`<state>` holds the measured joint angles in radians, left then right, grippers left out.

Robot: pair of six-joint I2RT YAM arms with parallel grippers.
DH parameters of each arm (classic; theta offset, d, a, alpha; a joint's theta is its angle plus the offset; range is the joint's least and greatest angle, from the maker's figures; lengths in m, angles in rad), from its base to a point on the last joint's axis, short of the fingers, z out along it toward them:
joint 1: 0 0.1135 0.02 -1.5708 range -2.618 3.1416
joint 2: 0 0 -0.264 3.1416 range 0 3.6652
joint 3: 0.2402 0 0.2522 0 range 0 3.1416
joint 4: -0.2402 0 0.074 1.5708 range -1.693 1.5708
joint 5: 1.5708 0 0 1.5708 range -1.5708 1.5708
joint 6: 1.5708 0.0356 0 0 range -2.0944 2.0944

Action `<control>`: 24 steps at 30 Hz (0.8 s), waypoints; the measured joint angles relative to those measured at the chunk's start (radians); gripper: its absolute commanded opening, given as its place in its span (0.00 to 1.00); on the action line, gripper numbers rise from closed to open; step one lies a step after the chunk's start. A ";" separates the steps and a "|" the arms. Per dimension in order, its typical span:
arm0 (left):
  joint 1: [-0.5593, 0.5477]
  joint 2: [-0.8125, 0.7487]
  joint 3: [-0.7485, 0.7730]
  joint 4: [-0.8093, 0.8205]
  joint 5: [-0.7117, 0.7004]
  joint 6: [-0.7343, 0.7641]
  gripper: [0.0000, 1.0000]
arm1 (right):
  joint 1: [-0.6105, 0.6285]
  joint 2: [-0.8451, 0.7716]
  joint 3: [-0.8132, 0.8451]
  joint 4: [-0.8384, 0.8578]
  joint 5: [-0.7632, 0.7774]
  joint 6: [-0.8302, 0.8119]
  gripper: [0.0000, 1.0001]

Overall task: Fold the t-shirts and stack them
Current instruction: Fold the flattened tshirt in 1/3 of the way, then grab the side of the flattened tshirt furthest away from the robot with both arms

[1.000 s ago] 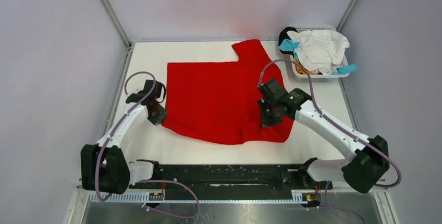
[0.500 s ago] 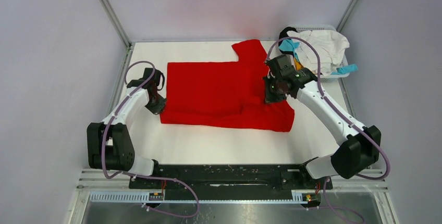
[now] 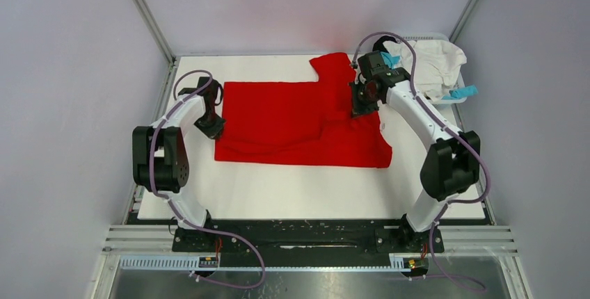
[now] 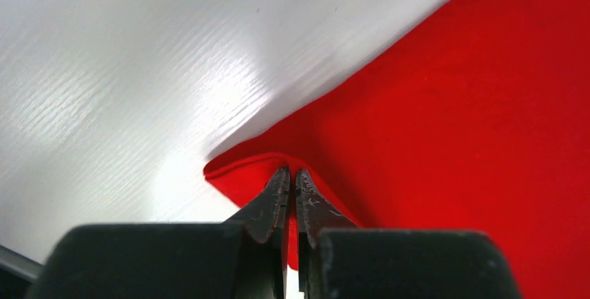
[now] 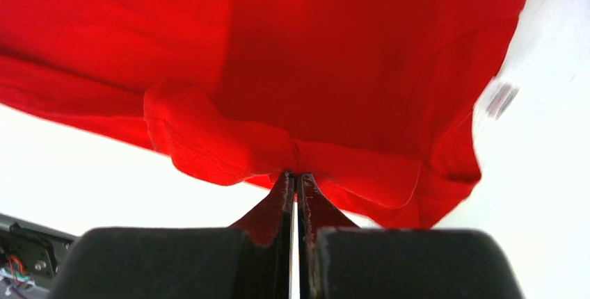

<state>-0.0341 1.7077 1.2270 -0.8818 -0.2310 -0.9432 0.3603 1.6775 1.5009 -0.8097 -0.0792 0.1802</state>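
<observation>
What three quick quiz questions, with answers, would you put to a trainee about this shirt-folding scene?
1. True or false: the left gripper and the right gripper are both shut on the red t-shirt.
2. Where is the white basket? A) far right corner B) near left corner C) centre
3. What colour is the top cloth in it?
Key: 1 true; 2 A; 3 white.

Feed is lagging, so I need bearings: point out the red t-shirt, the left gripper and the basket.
red t-shirt (image 3: 292,122), top view, middle of the spread cloth.
left gripper (image 4: 292,174), left wrist view, between its fingertips.
basket (image 3: 428,36), top view, far rim.
</observation>
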 measured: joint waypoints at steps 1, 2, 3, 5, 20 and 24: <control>0.004 0.024 0.016 -0.001 0.001 0.000 0.00 | -0.013 0.028 0.022 0.006 -0.009 -0.005 0.00; 0.008 0.045 0.031 -0.001 0.002 0.000 0.00 | -0.025 0.053 0.039 0.015 -0.016 -0.012 0.00; 0.013 0.069 0.051 -0.003 0.003 0.000 0.00 | -0.037 0.083 0.062 0.020 -0.021 -0.020 0.00; 0.023 0.110 0.089 -0.003 0.006 0.000 0.16 | -0.053 0.127 0.097 0.022 -0.022 -0.032 0.01; 0.091 0.081 0.187 0.038 0.087 0.058 0.99 | -0.138 0.357 0.294 0.103 -0.020 -0.018 0.99; 0.050 -0.021 0.073 0.075 0.149 0.084 0.99 | -0.133 0.154 -0.039 0.190 -0.074 0.048 0.99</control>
<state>0.0154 1.6871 1.2999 -0.8066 -0.0818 -0.8597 0.2276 1.8313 1.4624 -0.6201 -0.1535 0.2287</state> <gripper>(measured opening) 0.989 0.993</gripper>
